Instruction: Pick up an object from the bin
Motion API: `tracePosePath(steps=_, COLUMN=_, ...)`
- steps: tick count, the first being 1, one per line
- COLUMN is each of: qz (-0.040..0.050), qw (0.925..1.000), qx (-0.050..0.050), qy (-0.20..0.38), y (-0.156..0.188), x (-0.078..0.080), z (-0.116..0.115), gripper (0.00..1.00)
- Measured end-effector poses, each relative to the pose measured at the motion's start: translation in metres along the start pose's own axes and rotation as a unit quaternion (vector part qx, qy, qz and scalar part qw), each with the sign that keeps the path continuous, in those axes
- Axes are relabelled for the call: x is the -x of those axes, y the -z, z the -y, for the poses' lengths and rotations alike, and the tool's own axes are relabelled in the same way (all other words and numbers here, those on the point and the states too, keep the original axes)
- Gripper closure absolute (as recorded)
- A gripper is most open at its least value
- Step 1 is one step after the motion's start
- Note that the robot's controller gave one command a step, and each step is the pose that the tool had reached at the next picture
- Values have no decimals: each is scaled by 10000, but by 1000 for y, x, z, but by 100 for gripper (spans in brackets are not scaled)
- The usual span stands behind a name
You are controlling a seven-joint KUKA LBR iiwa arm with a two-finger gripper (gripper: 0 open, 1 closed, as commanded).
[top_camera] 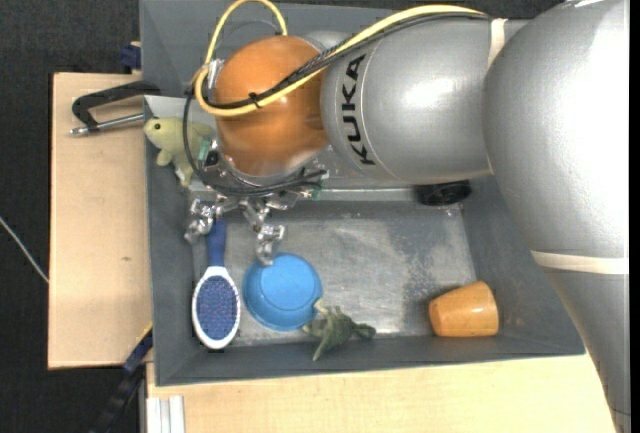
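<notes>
Nearest the lens is my own silver arm [430, 111], entering from the right and covering the upper half of the grey metal bin [400, 251]. Its orange wrist cover [265, 116] hides the floor beneath it. A small black item [445, 191] shows under the arm's lower edge, mostly covered; its kind cannot be determined. A pale yellow soft toy [165, 136] at the left wall is partly hidden behind the wrist.

My tool [235, 226] hangs below the orange cover in the left part of the bin, its two metal fingers standing apart with nothing seen between them.

Subject item: a hairbrush [215, 306] with a blue handle and an oval white-rimmed head with a blue bristle pad, lying flat near the left wall at the front. Its long axis runs front to back. The head is toward the front wall and the handle points back toward my tool, its tip just beside the left-hand finger in the view. Whether they touch cannot be made out.

Other contents: a round blue plastic bowl [283, 291] just right of the hairbrush and under the other finger, a small green toy dinosaur [335, 329] against the front wall, and an orange rounded cup-like piece [465, 311] lying well apart to the right.
</notes>
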State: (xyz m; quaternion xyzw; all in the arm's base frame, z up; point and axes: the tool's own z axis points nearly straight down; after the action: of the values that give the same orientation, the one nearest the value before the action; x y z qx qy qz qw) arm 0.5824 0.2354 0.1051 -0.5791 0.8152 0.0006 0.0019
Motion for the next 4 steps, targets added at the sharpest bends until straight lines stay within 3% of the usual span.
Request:
tracePosePath(steps=1, qz=23, qw=9902, qx=-22, qy=1398, y=-32, x=4, z=9, gripper=0)
tracePosePath(steps=2, qz=4, qw=9681, qx=4, qy=2506, y=-33, x=-1, z=3, gripper=0)
tracePosePath(steps=3, qz=5, qw=9683, qx=-1, qy=2498, y=-33, x=-2, z=4, gripper=100)
tracePosePath(steps=4, qz=19, qw=9688, qx=-18, qy=2478, y=-13, x=0, z=4, gripper=100)
